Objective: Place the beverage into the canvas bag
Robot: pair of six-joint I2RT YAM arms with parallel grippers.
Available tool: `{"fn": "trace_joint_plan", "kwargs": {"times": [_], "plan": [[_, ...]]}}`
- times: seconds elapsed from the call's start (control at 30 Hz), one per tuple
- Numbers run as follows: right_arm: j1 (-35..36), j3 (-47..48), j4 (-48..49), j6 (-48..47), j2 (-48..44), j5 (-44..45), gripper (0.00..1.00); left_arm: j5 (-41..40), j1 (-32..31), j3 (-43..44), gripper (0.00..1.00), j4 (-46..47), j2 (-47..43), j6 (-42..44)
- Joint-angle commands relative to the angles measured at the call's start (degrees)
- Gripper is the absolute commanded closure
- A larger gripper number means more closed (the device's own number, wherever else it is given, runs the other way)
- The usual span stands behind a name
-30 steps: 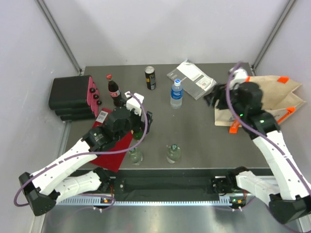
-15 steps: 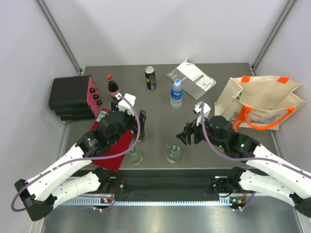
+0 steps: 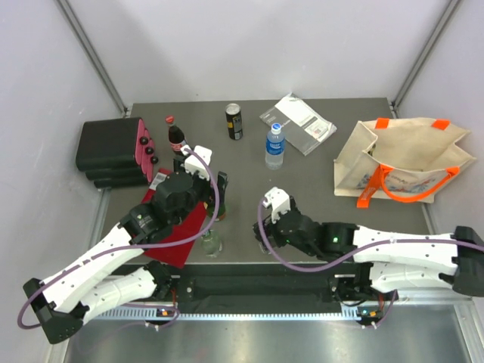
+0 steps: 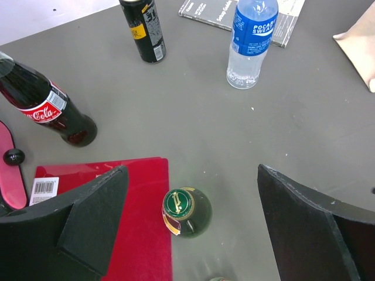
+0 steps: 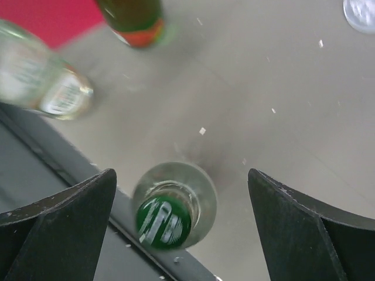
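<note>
Pincers both released: my right pincer (image 5: 183, 202) hangs over the green-capped clear bottle (image 5: 169, 218), my left pincer (image 4: 193, 225) over a dark-green bottle (image 4: 186, 212).

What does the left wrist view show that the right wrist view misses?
Left wrist only: the cola bottle, the black can and a corner of the canvas bag. Right wrist only: a clear green-capped bottle directly below the camera, and the dark rail along the table's near edge. Both: the dark green bottle beside the red sheet on the grey table.
</note>
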Motion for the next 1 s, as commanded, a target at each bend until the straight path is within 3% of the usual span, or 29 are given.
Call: {"fn": "trace_joint_plan", "kwargs": {"times": [0.0,0.27,0.63,0.83,0.87,0.97], "plan": [[1.8,2.5,-0.5,2.2,5.4,8.5,0.06,0.3,0.0,0.5,0.05,2.3,-0.1,0.1],[2.1,-0.7,3.7,6.5,8.5,4.0,0.09,0.2,0.0,0.5,0.05,2.3,-0.5,0.1],[2.7,-1.4,2.3,9.7,10.7,2.0,0.13,0.3,0.0,0.5,0.05,2.3,-0.3,0.1],[3.0,-0.5,0.2,10.6,10.0,2.9,0.46,0.5,0.0,0.5,0.05,2.3,-0.2,0.1],[3.0,-0.1,-0.6,10.7,9.7,3.4,0.6,0.6,-0.1,0.5,0.05,2.3,-0.2,0.1],[3.1,2.6,-4.2,10.6,9.1,7.1,0.81,0.9,0.0,0.5,0.05,2.3,-0.2,0.0]]}}
